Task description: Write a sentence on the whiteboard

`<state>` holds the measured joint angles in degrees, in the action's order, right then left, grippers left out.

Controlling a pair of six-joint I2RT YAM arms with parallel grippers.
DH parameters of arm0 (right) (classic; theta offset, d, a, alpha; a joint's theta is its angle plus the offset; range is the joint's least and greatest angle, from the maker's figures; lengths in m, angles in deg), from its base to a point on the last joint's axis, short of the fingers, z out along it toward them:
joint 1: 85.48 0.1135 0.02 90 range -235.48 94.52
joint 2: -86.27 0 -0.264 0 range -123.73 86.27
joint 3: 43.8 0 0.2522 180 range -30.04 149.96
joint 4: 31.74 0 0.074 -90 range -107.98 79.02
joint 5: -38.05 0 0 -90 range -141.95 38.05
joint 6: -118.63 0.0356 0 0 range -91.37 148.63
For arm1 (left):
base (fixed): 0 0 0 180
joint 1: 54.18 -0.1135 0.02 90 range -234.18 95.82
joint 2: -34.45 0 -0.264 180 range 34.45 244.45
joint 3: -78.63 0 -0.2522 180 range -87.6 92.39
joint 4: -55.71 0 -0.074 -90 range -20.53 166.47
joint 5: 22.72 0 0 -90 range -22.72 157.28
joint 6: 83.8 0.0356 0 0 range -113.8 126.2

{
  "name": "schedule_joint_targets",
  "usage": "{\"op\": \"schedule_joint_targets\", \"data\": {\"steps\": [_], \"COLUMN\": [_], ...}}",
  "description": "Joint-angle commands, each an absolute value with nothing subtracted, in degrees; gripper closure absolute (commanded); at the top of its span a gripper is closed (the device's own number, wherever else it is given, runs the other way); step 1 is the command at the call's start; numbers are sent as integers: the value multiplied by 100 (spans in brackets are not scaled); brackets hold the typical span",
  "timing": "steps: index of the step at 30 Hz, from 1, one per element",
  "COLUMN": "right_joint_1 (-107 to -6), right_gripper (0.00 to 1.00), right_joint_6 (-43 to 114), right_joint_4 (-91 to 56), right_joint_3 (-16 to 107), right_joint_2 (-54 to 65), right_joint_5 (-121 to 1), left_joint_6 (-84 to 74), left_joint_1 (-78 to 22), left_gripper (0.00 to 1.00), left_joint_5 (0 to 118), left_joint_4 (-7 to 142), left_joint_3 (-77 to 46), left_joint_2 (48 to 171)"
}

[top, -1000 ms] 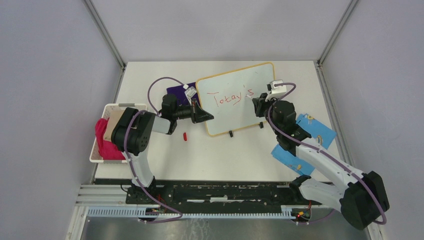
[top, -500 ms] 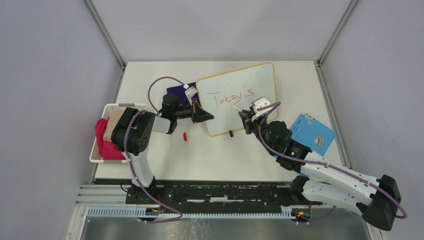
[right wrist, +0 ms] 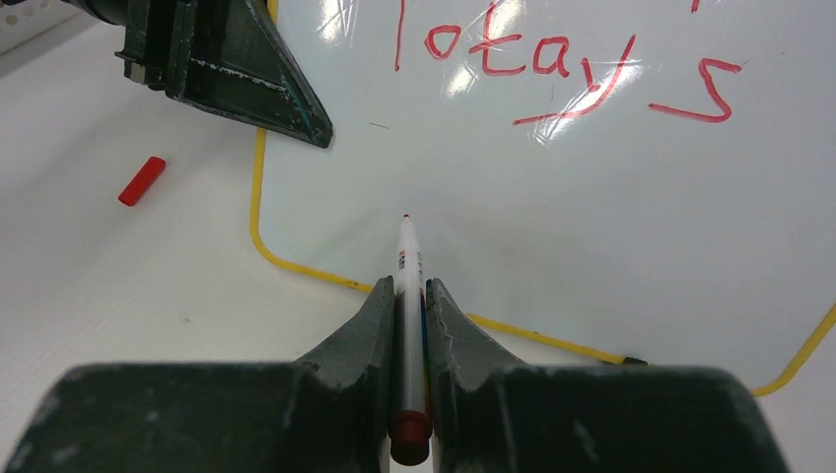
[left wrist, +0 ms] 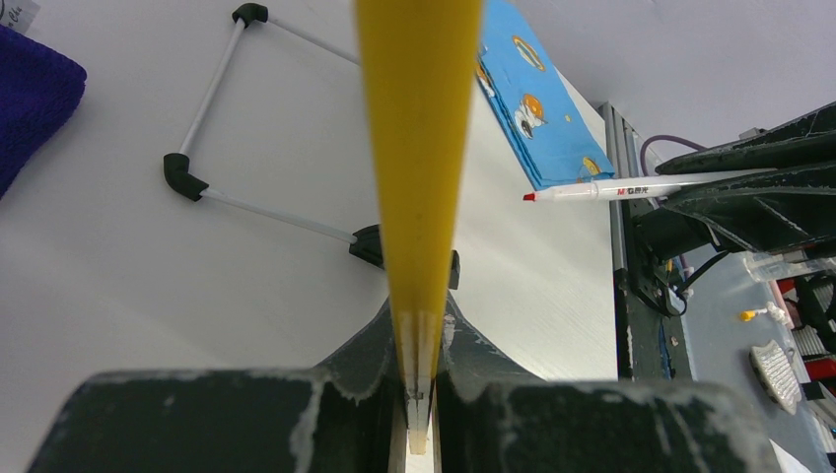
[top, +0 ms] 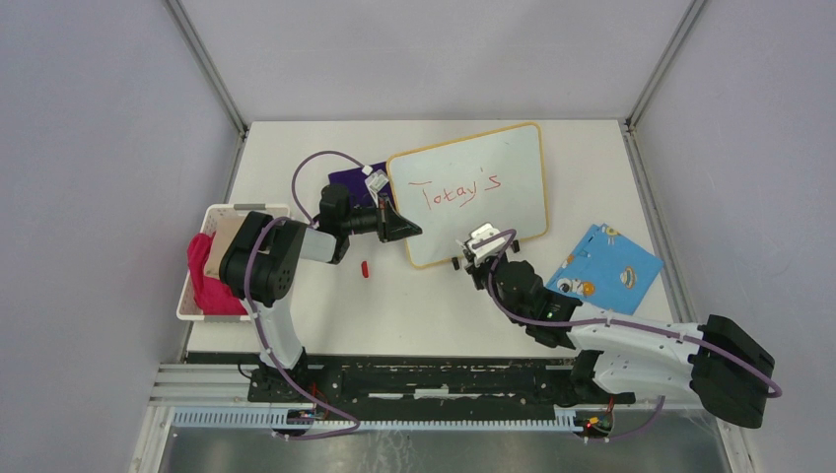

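Note:
The whiteboard stands tilted on the table, yellow-framed, on black feet. Red writing on its upper part reads roughly "Totay's"; it also shows in the right wrist view. The board below the writing is blank. My left gripper is shut on the board's left frame edge. My right gripper is shut on a white red-ink marker, uncapped. Its tip points at the board's blank lower left, near the bottom frame. In the left wrist view the marker stands a little off the board.
A red marker cap lies on the table left of the board. A white basket holding pink cloth sits at the left edge. A purple cloth lies behind the left gripper. A blue patterned sheet lies at right.
My right arm has drawn back and swung down-left, from beside the "s" at the board's right to its lower edge. The left gripper and board have not moved.

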<state>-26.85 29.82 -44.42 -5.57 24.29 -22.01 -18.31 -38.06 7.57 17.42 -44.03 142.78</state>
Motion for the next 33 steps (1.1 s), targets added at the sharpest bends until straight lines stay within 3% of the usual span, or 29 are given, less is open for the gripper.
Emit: {"op": "schedule_joint_targets", "data": {"steps": [1,33], "right_joint_1": [-2666,-2741], "right_gripper": [100,100], "right_joint_6": [3307,3621], "right_joint_4": [-5499,-5507], "right_joint_3": [-537,283], "right_joint_2": [2272,1007], "right_joint_5": [-2292,-2133], "left_joint_6": [-1439,-1274], "left_joint_1": [-3774,-3750], "left_gripper": [98,98], "left_joint_5": [1278,1329], "left_joint_4": [2318,2636], "left_joint_3": [-4363,-4279], "left_joint_2": [14368,14397]}}
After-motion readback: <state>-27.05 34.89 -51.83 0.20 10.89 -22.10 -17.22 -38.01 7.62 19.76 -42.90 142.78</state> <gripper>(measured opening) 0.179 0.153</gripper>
